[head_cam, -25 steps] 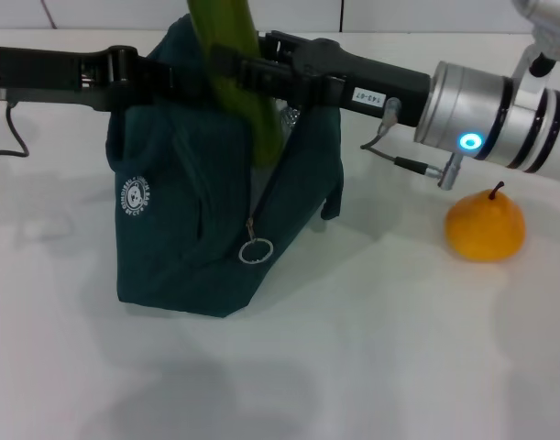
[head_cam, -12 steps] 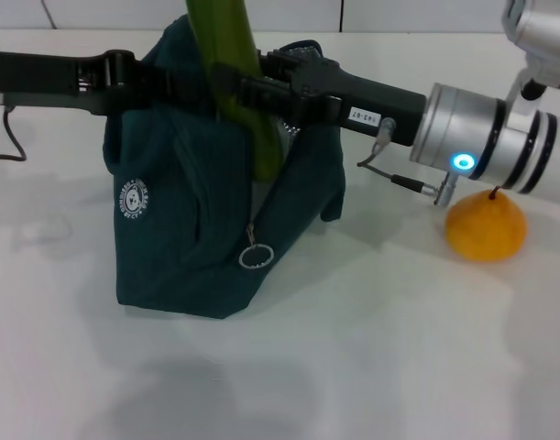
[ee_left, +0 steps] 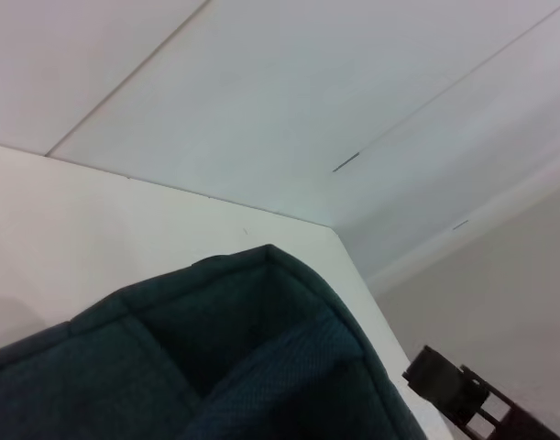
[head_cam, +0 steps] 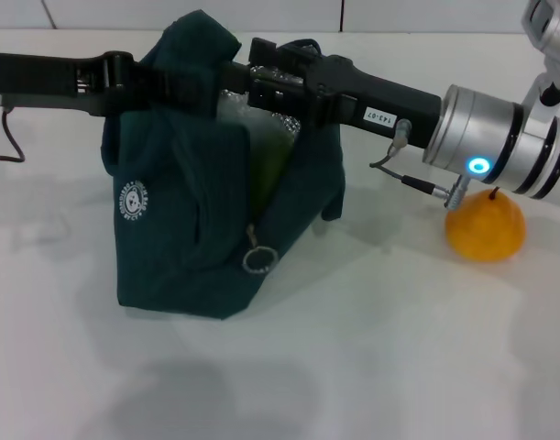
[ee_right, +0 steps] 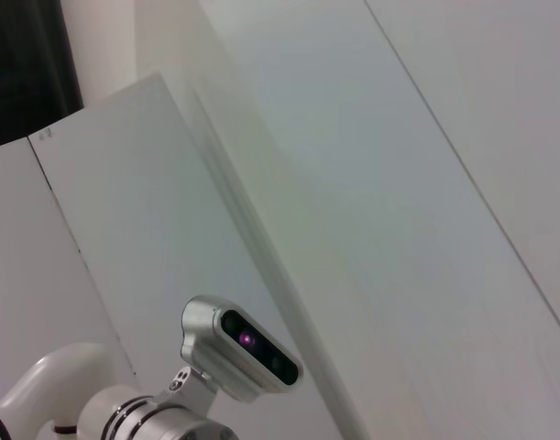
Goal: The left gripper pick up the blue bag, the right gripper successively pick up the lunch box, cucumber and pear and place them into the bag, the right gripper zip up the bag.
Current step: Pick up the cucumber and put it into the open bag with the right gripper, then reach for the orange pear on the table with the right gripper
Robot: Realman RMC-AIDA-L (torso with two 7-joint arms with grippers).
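Head view gives me the blue bag (head_cam: pixel 197 229) upright on the surface (head_cam: pixel 371 348), left hand (head_cam: pixel 174 82) gripping its rim, right hand (head_cam: pixel 261 87) over the mouth, grip unclear; pear (head_cam: pixel 484 225) sits apart.

Blue bag (head_cam: pixel 197 220): dark teal fabric, upright, mouth open, foil lining showing, ring zip pull hanging at front, white round logo on side. Cucumber (head_cam: pixel 266 160): dark green, sunk inside the bag, only partly visible through the opening. Pear (head_cam: pixel 485 225): orange-yellow, upright, dark stem up, well apart from the bag, on its right.
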